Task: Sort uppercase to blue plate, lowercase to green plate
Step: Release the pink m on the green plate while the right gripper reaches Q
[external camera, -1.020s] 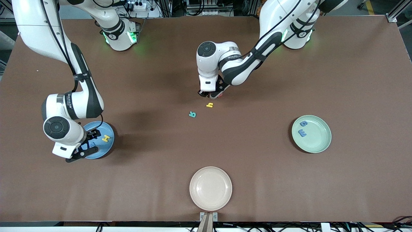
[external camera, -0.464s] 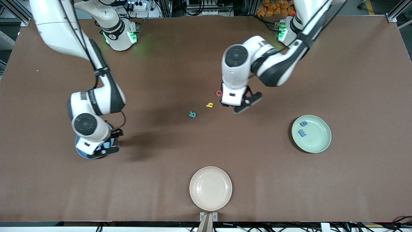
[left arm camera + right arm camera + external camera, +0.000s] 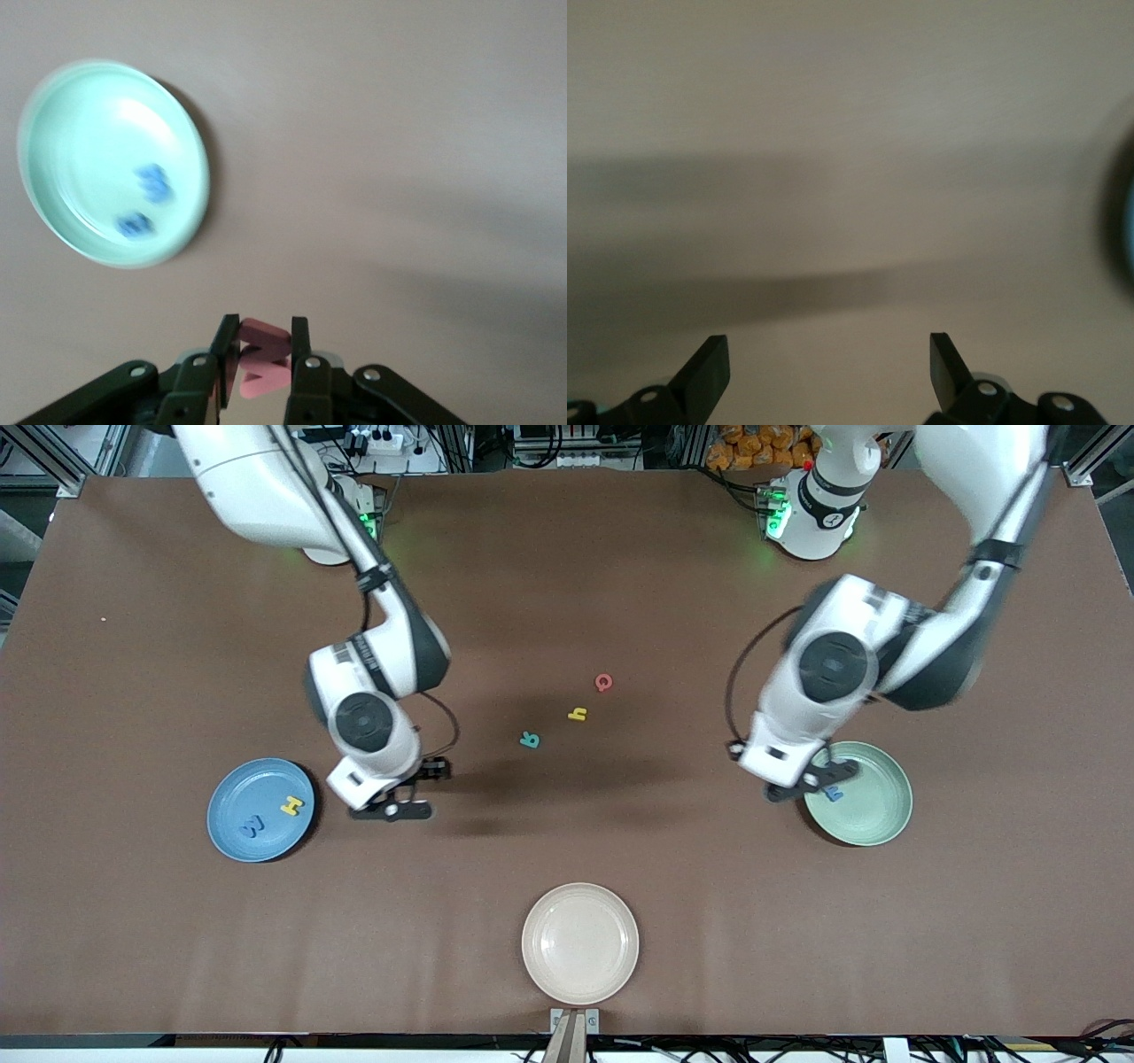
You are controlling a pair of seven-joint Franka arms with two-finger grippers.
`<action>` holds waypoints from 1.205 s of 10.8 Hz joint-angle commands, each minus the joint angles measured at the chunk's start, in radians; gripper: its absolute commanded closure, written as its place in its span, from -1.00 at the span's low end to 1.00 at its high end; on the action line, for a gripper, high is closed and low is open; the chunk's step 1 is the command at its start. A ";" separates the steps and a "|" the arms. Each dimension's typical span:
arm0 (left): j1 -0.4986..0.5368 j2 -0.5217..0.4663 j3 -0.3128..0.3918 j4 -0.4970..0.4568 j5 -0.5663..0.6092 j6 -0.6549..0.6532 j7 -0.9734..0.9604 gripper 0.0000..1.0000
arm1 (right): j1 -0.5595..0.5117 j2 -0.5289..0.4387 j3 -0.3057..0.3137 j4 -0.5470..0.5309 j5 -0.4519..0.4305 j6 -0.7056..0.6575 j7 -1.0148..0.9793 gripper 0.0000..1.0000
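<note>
My left gripper (image 3: 812, 783) hangs over the rim of the green plate (image 3: 873, 824), shut on the red lowercase w (image 3: 263, 361). In the left wrist view the green plate (image 3: 62, 133) holds two blue lowercase letters (image 3: 155, 181). The blue plate (image 3: 239, 797) holds the uppercase blue W (image 3: 252, 825) and yellow H (image 3: 291, 806). Mid-table lie the red Q (image 3: 603, 682), the yellow h (image 3: 578, 713) and the teal R (image 3: 530, 739). My right gripper (image 3: 410, 791) is open and holds nothing. It is over bare table between the blue plate and the teal R. The right wrist view shows the right gripper (image 3: 827, 356) over tabletop.
A cream plate (image 3: 579, 942) sits near the table's front edge, nearer the camera than the loose letters. Both arms' bases stand along the table edge farthest from the camera.
My left gripper has lifted the red w from beside the Q and carried it to the green plate. My right gripper has left the blue plate and moved toward mid-table, uncovering the W.
</note>
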 commanded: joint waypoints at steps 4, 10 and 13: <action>0.278 0.161 -0.013 -0.067 -0.027 0.090 0.470 1.00 | 0.258 0.030 -0.011 -0.004 0.158 0.151 0.351 -1.00; 0.313 0.223 -0.004 -0.089 0.045 0.158 0.475 -1.00 | 0.425 0.126 -0.011 0.061 0.184 0.179 0.669 -1.00; 0.306 0.136 -0.024 -0.064 0.045 0.108 0.472 -1.00 | 0.455 0.149 -0.009 0.071 0.184 0.184 0.718 -1.00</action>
